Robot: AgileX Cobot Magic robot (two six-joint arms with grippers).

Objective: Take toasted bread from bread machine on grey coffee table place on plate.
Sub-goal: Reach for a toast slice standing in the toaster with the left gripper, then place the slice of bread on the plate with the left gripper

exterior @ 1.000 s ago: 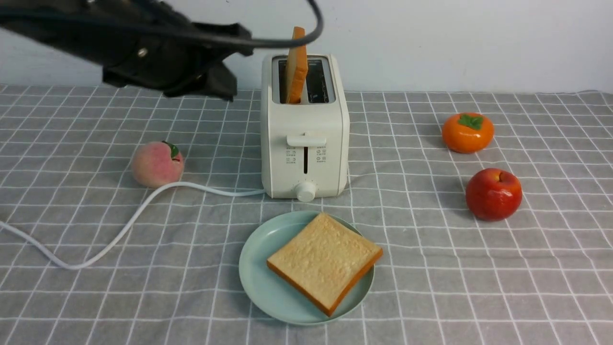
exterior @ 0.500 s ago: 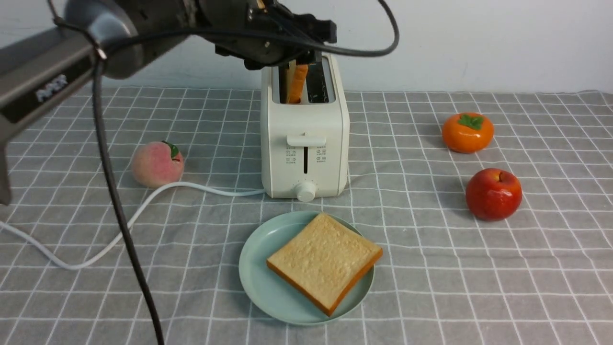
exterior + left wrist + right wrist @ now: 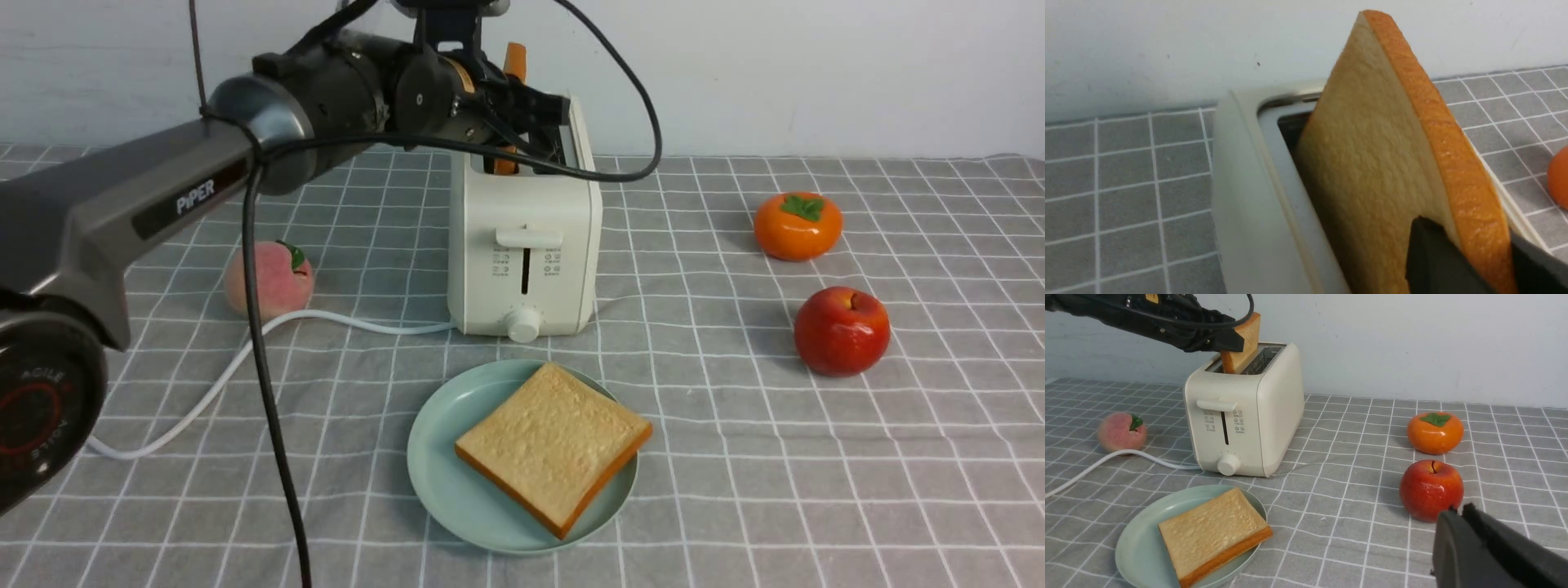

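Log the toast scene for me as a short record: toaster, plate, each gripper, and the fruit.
toaster: one slice upright in a slot, standing well above it
plate: one slice lying flat, a corner over the rim
left gripper: closed on the toaster's slice
right gripper: shut, holding nothing
fruit: peach left of toaster; persimmon and red apple right
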